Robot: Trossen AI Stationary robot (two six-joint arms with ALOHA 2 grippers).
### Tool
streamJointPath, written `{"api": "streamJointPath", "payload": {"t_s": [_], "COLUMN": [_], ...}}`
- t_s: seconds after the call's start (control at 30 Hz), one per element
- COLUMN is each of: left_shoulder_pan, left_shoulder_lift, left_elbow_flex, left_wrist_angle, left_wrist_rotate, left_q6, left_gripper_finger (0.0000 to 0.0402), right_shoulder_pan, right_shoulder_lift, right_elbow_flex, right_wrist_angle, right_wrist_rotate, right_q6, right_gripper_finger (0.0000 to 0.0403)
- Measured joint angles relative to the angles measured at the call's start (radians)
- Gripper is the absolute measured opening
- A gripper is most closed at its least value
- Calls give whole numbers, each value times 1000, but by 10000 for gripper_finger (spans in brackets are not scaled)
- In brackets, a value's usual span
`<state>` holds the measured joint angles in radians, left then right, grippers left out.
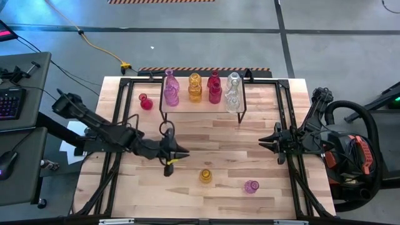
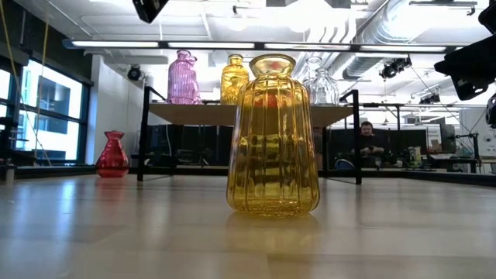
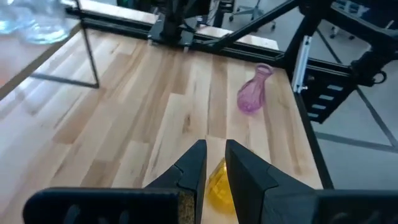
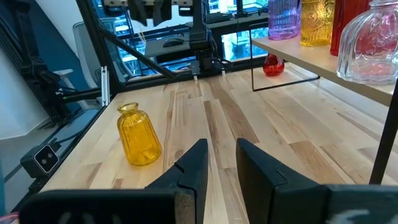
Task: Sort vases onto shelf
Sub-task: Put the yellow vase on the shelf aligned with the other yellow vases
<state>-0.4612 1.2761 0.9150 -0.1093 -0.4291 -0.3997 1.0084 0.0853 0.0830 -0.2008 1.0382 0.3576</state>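
Yellow vase (image 3: 217,183) seemingly just beyond left tool (image 3: 215,163)

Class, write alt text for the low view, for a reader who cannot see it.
A ribbed yellow vase stands upright, close up on the wooden table. Behind it, the shelf carries pink, amber and clear vases, and a red vase stands on the table beside it.

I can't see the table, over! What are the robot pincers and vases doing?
Left pincer and right pincer empty, nearly closed, above the table. Yellow vase, pink vase, red vase off the shelf. Nothing in the way.
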Motion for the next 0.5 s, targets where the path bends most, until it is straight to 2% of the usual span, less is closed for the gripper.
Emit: {"api": "streamJointPath", "payload": {"t_s": [0.17,0.33,0.5], "left_shoulder_pan": [-27,-51,-67], "left_shoulder_lift": [66,130,138], "left_elbow_flex": [0,-8,-154], "left_wrist_angle": [97,208,492], "left_wrist_rotate": [14,31,32], "left_q6": [107,122,124], "left_gripper_finger": [54,56,66], "right_shoulder_pan": [0,0,0], "right_shoulder_lift": [0,0,0], "right_elbow_flex": [0,0,0], "right_wrist_angle": [0,0,0], "right_wrist_rotate": [0,-1,-1], "right_q6": [0,0,0], "right_gripper_finger": [67,67,67]}}
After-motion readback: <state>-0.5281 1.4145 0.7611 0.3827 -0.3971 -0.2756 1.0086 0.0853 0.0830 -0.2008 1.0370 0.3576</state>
